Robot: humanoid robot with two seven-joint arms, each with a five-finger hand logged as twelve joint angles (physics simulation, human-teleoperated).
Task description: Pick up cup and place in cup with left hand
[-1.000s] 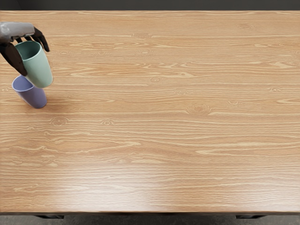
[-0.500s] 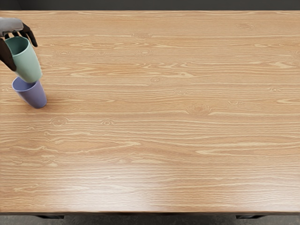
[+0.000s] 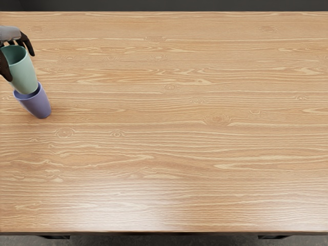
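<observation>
Green cup point(image 3: 23, 73) is held by left hand point(image 3: 10, 35) at purple cup's point(image 3: 38, 106) mouth.
Sides are gripped near the rim, fingers part-curled; base is below the hand, insertion depth unclear. Probably light, stiff, slightly slippery; high side hold is best kept. Purple cup is carried by wood-grain tabletop point(image 3: 179, 133), glare toward near edge; dark backdrop point(image 3: 179, 5) is seen beyond.

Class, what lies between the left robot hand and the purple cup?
The green cup, held by the left robot hand, with its base at the mouth of the purple cup, as the head view shows.
</observation>
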